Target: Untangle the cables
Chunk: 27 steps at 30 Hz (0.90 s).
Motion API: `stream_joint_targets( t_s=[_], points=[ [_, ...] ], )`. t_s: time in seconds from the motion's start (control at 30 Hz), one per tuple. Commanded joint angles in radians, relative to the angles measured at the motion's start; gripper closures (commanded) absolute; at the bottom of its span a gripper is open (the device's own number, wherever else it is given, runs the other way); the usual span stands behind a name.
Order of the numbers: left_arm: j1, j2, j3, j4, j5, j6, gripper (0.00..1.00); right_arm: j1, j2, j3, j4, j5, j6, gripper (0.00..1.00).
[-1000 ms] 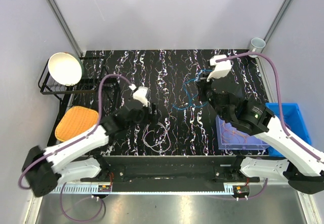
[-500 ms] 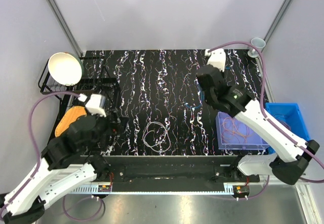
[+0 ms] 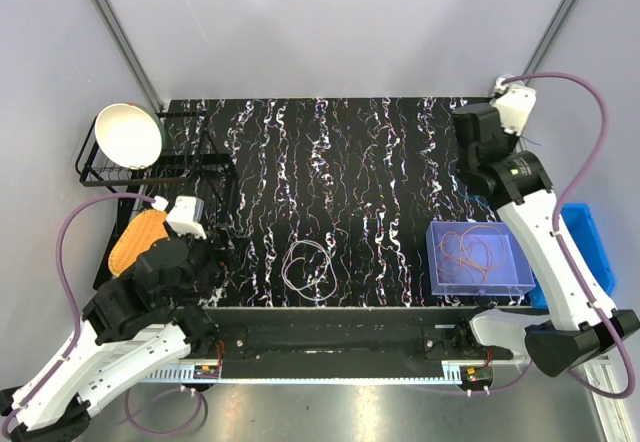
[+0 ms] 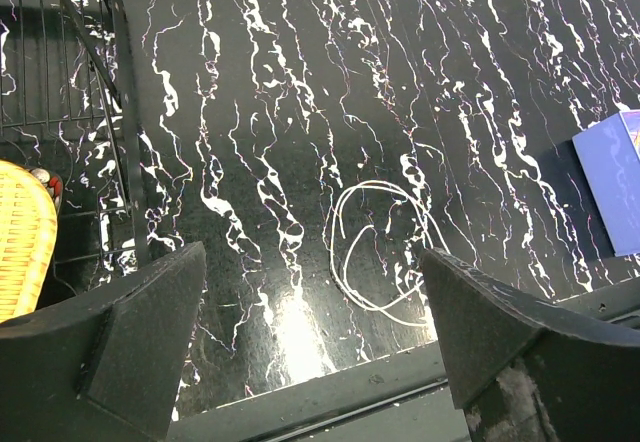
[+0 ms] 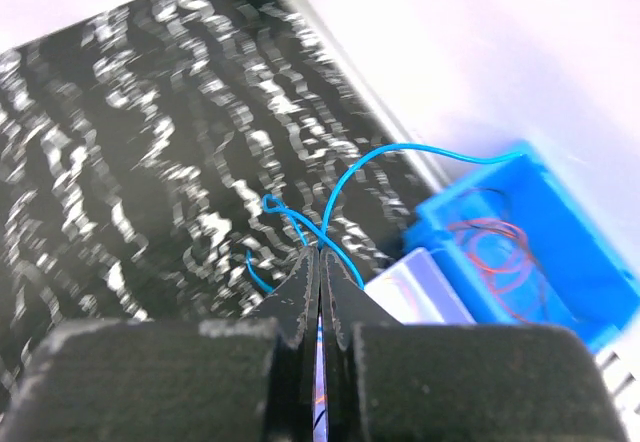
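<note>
Near right table point(image 3: 380, 162) edge: right pincer point(image 5: 318, 254) clamps blue cable point(image 5: 337, 192) | left pincer point(image 4: 310, 262) apart

pale cable point(image 3: 308, 265) looped on the table point(image 3: 380, 162); orange cables point(image 3: 474, 252) coiled in the clear box point(image 3: 480, 288) (blue cable point(image 5: 345, 177) pinched aloft).

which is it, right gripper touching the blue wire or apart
Touching. The right wrist view shows the right gripper shut, with the blue wire pinched between its closed fingertips.
</note>
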Motion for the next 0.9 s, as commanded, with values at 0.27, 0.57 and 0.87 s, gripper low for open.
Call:
stream_joint_targets(
  t_s=[0.27, 0.57, 0.87],
  points=[
    [-0.021, 0.010, -0.009, 0.039, -0.020, -0.001, 0.08, -0.330, -0.077, -0.003, 0.024, 0.120, -0.052, 1.00],
    [-0.028, 0.039, -0.009, 0.041, -0.023, 0.005, 0.08, -0.578, -0.129, -0.144, 0.195, 0.146, -0.126, 1.00],
    [-0.031, 0.064, -0.011, 0.044, -0.022, 0.006, 0.08, -0.698, -0.169, -0.231, 0.261, 0.174, -0.084, 1.00]
  ],
)
